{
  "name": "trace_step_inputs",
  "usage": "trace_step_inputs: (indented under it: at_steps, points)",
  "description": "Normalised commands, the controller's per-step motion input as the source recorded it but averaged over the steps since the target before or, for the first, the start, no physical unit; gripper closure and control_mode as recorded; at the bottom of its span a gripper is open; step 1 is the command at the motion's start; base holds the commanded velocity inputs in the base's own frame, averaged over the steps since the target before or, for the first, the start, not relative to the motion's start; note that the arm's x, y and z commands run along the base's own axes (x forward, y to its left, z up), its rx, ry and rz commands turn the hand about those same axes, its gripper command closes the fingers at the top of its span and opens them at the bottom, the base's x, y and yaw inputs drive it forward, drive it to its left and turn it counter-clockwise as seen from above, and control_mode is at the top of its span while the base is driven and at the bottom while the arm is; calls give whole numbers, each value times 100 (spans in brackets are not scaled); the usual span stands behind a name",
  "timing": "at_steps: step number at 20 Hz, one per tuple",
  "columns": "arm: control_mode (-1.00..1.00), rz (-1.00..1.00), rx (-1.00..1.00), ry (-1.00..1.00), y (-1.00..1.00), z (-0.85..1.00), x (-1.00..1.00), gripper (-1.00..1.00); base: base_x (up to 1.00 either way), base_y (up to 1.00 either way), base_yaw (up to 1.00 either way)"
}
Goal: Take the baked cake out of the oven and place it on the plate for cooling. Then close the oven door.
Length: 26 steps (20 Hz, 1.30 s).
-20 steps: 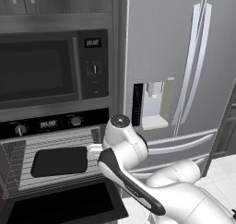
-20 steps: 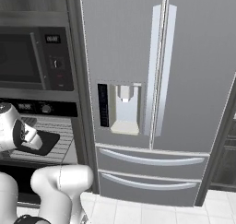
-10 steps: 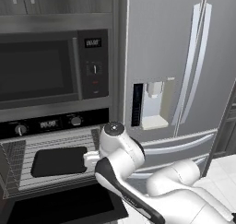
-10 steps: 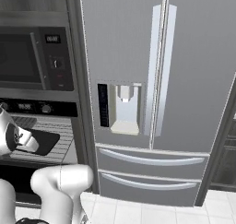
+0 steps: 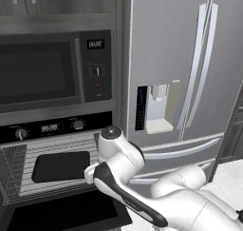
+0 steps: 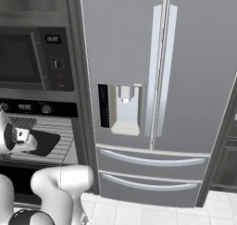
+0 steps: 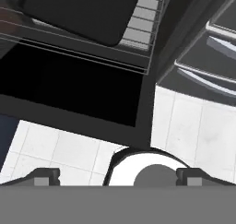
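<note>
The jaws (image 7: 117, 176) stand wide open and grip nothing; in the hand view their two dark tips sit far apart, above pale floor tiles (image 7: 73, 151). Since a second ago the arm's wrist has drawn left and lower, now covering the right end of the rack in the left base view. The fingers are visible in both base views. The oven (image 5: 52, 170) is open, its oven door (image 7: 69, 91) dropped flat, a black slab cut off at the frame's left. On the wire rack (image 5: 19, 170) lies a dark rounded tray (image 5: 60, 166); no cake can be seen on it. Above sits the microwave (image 5: 47, 71), and to the right the fridge (image 5: 175, 63).
</note>
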Motion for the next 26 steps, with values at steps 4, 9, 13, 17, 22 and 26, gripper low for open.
trace_step_inputs:
  at_steps: [4,9,13,17,22,26]
  points:
    - [-100,26,-11,26,13,0,1,-100,0,0,0]
    - [-100,28,-8,30,10,-2,3,-100,0,0,0]
    - [-100,29,-9,25,10,-1,6,-100,0,0,0]
    - [-100,28,-10,11,13,-16,6,-100,0,0,0]
    - [-100,5,-4,-5,27,-34,-3,-100,0,0,0]
    - [-100,-3,0,-3,6,-38,11,-100,0,0,0]
